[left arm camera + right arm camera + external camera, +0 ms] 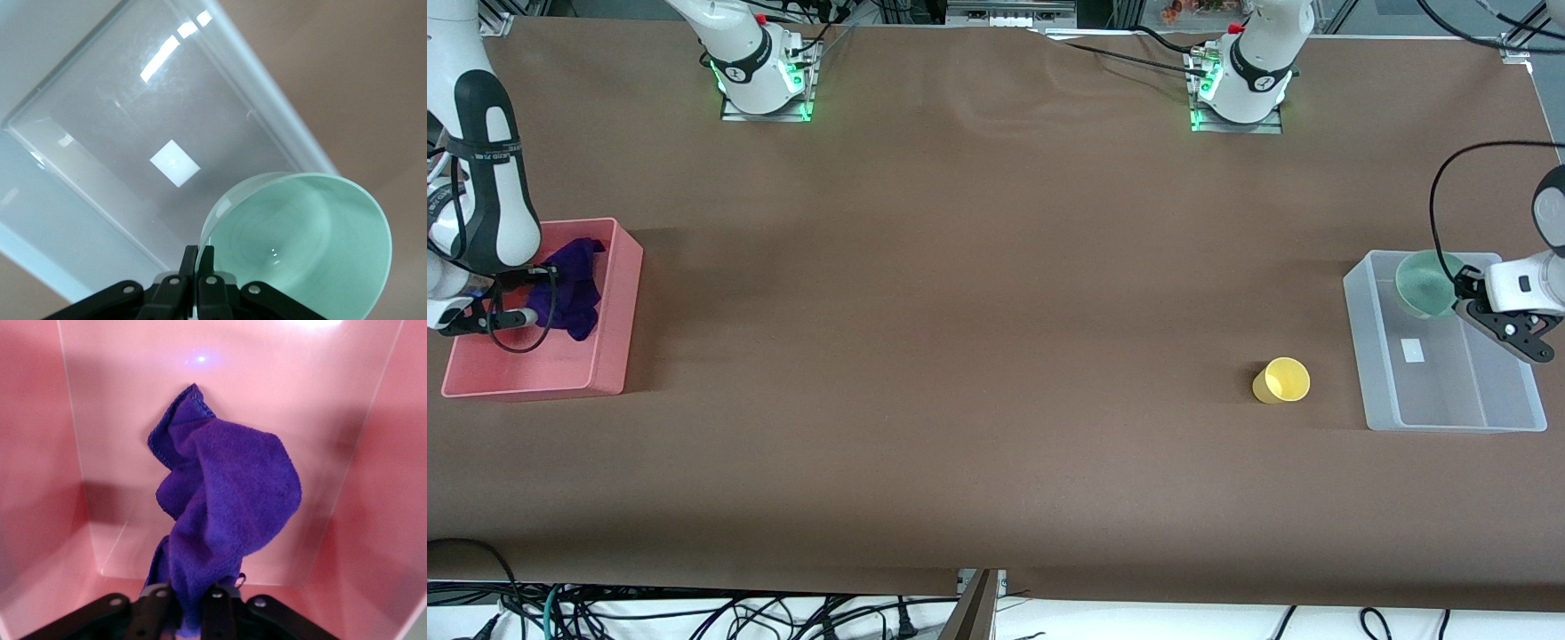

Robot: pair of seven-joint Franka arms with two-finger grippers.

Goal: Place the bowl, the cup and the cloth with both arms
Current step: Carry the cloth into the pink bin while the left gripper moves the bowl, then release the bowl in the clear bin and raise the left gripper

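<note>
Front view: the left gripper (1465, 298) is holding the bowl (1424, 283) by its rim above the clear bin (1445, 418), jaws clamped. The right gripper (516, 298) is dangling the cloth (574, 289) over the pink bin (609, 351). The cup (1282, 380) is standing on the surface beside the clear bin, nearest the left arm.

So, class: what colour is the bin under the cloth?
Pink bin; right wrist view shows it best.

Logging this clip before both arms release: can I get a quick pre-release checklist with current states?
1. Left end effector pinching the bowl rim: ok.
2. Bowl over the clear bin: ok.
3. Right end effector shut on the cloth: ok.
4. Cloth over the pink bin: ok.
5. Cloth touching the bin floor: cannot tell.
6. Yellow cup placed: not ok, stands on the table beside the clear bin.
</note>
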